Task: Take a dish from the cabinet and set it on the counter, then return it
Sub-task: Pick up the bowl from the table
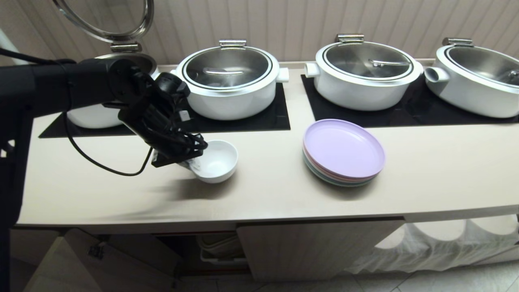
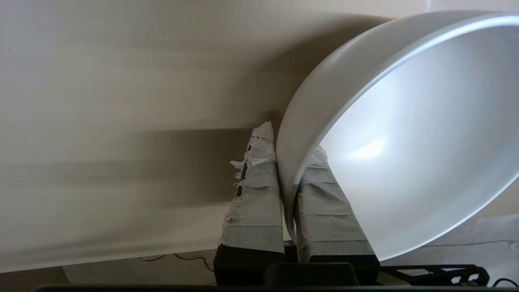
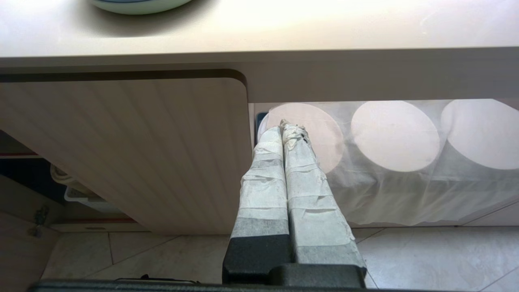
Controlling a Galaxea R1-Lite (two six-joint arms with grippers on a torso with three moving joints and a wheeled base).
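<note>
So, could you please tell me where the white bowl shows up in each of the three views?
Head view: the bowl is left of centre on the counter, its rim pinched by the left gripper.
Left wrist view: it fills the right side, rim between the fingers.
Right wrist view: not in it.
Shared landmark: the counter, in all three.

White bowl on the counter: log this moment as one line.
left end effector: shut on white bowl rim | bowl: tilted, over counter | right end effector: shut, parked below counter
</note>
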